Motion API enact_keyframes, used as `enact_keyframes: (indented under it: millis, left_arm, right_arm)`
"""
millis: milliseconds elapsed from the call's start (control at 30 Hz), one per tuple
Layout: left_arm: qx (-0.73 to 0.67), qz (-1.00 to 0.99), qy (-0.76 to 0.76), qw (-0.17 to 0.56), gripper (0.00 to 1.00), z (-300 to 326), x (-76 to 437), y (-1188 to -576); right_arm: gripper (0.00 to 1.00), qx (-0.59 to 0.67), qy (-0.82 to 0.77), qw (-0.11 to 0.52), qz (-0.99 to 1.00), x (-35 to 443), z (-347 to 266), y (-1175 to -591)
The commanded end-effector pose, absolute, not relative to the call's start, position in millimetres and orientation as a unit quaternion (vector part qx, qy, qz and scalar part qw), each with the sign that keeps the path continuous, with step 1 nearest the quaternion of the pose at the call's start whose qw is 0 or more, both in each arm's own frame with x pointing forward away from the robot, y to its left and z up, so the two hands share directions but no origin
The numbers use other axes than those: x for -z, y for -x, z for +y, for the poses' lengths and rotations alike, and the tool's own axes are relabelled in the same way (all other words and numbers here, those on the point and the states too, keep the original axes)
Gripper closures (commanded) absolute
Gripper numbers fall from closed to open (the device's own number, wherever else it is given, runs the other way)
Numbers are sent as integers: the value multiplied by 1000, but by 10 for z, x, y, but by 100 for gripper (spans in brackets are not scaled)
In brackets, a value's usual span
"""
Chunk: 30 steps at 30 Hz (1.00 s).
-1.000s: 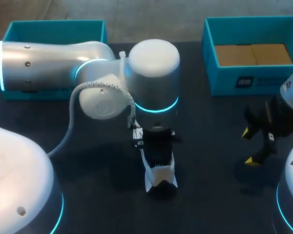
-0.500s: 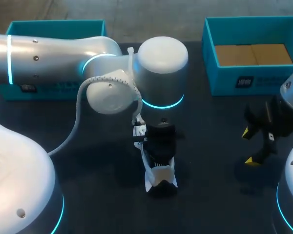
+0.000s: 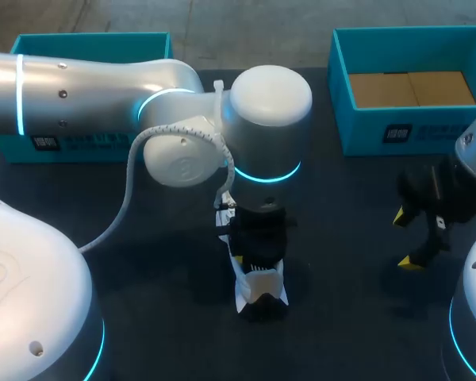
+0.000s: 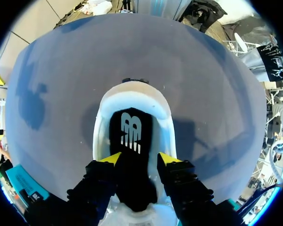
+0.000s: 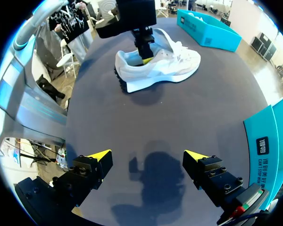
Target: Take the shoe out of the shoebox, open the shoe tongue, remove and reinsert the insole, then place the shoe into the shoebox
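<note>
**Left hand lets go of the insole in the shoe**

The white shoe (image 5: 170,66) stands upright on the dark counter (image 3: 166,278), out of its box, directly under the left hand (image 4: 140,159). That hand points straight down into the shoe's opening. Its yellow fingertips (image 4: 111,158) sit against the two long edges of the black insole (image 4: 131,129), and the hand is opening to let go of it. The heel end of the insole lies just ahead of the fingers, inside the white heel rim. Nothing else holds the shoe.

The right hand (image 5: 148,157) hangs above bare counter with its fingers wide apart and nothing between them. The shoe is well ahead of it, which leaves the left arm room to work. It may be kept there to steady the shoe.

The teal shoebox (image 3: 412,131), with brown card in its bottom, sits beside the right hand on the side away from the shoe. A second teal box (image 3: 87,48) lies beyond the left arm. By this view, the insole is back in the shoe and the left hand is letting go of it, with boxing not yet done.
</note>
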<state>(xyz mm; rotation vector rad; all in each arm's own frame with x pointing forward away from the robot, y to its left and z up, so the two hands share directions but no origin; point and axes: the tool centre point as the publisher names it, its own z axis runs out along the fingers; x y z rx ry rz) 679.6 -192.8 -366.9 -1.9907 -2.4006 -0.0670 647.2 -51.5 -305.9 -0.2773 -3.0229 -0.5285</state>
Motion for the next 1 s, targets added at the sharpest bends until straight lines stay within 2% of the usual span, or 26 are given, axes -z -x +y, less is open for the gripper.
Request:
enact_keyframes:
  millis: [33,100,200,333,400,1000]
  left_arm:
    - [26,-773,634,6,47,-1898,3636,-6771]
    - [27,-777,629,6,43,-1894,3630,-6769]
    - [29,-781,624,7,25,-1885,3639,-6781]
    - [27,-786,617,11,19,-1875,3672,-6810]
    - [24,-785,619,17,0,-1868,3688,-6819]
    - [19,-793,609,8,0,-1872,3567,-7077]
  right_arm:
    - [0,171,90,29,-981,3055,-517,-6454]
    - [0,171,90,29,-981,3055,-517,-6454]
    - [0,171,90,29,-981,3055,-517,-6454]
    - [0,171,90,29,-981,3055,-517,-6454]
    - [0,171,90,29,-981,3055,-517,-6454]
    - [0,171,90,29,-981,3055,-517,-6454]
